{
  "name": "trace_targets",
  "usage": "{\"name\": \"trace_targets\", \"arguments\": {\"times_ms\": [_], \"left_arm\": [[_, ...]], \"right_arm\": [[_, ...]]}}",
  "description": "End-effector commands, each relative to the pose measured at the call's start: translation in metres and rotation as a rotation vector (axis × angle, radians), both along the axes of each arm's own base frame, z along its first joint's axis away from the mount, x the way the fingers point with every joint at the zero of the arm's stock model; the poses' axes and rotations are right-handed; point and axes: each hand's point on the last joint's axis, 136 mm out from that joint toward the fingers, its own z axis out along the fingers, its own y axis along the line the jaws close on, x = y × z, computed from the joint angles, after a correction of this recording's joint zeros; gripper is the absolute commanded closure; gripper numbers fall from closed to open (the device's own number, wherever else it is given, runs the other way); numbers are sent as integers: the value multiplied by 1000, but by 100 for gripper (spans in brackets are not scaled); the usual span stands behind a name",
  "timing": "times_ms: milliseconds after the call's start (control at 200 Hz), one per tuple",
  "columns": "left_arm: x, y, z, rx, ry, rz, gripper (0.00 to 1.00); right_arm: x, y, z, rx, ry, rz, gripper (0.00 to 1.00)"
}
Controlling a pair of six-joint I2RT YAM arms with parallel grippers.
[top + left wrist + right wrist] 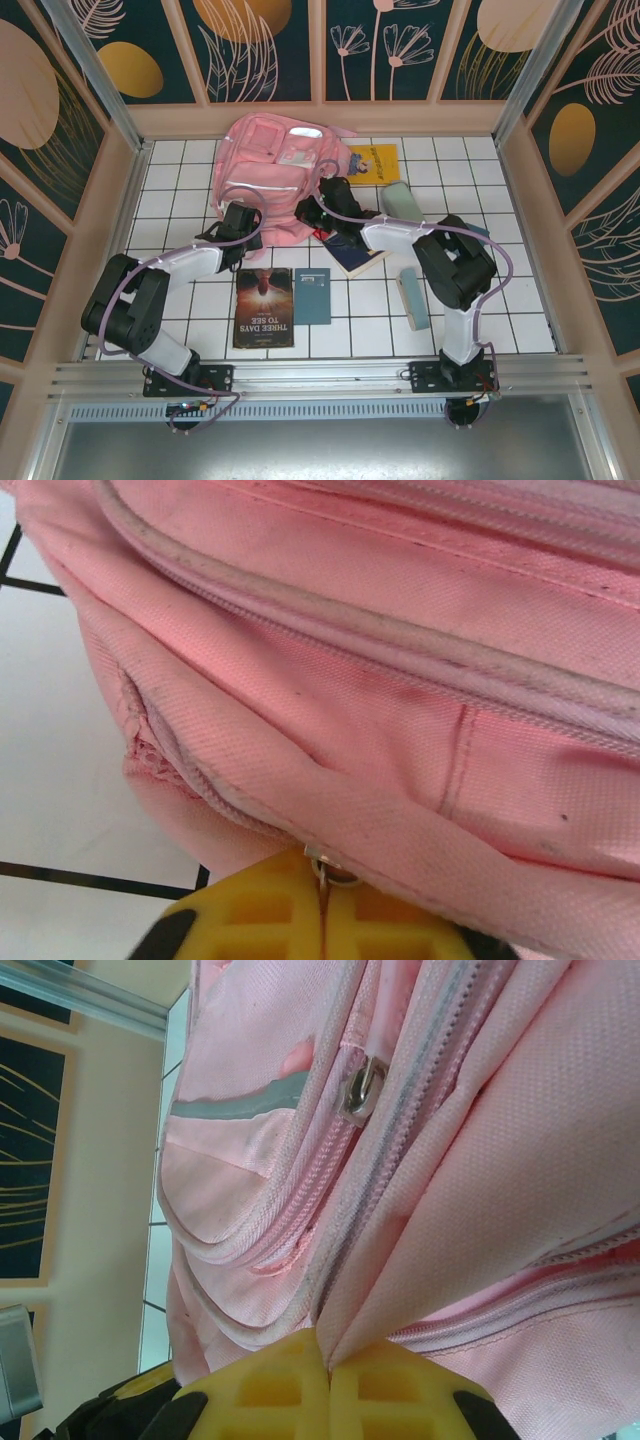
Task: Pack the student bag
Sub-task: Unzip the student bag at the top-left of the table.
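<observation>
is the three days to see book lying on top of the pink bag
No, the book lies flat on the white tiles near the arm bases, apart from the student bag.

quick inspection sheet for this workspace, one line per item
surface: white tiled table, no spills seen
job's things: student bag lying at the far middle, pockets facing up
clutter: Three Days to See book; small blue book; yellow book beside the bag; dark book partly under the right arm; pale green case; pale oblong box
grippers: left gripper shut on the bag's edge at a zipper pull; right gripper shut, pinching a fold of bag fabric
cables: purple cables along both arms, no snag seen
surroundings: floral wall panels; aluminium rail
</observation>
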Motion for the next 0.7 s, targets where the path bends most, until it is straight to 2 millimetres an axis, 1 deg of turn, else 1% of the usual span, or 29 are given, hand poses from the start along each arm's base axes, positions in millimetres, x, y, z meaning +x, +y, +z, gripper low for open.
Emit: {"name": "trace_targets", "arguments": {"times_ms": [0, 75, 170, 260, 415, 440, 510, 515, 540, 636, 696], "left_arm": [[5, 1, 12, -22, -44, 9, 100], [0, 7, 14, -11, -33, 38, 100], [-8, 24, 14, 38, -11, 111, 100], [-19, 42, 17, 87, 2, 187, 100], [-36, 75, 34, 136, -27, 324, 100], [-38, 80, 36, 136, -29, 341, 100], [-40, 93, 43, 137, -38, 383, 100], [-40, 93, 43, 137, -38, 386, 100], [-41, 98, 46, 140, -42, 402, 100], [-44, 114, 54, 153, -54, 462, 100], [-46, 118, 59, 151, -64, 477, 100]], "right_arm": [[8, -9, 46, 56, -115, -9, 100], [11, -15, 47, 55, -117, -16, 100], [15, -26, 46, 48, -122, -34, 100], [23, -42, 47, 39, -125, -62, 100], [35, -69, 47, 16, -137, -107, 100], [37, -71, 48, 15, -140, -109, 100], [37, -71, 50, 8, -149, -98, 100], [43, -80, 51, 6, -150, -118, 100], [47, -85, 52, 2, -152, -126, 100], [54, -94, 56, -6, -164, -135, 100], [59, -100, 59, -15, -171, -139, 100]]}}
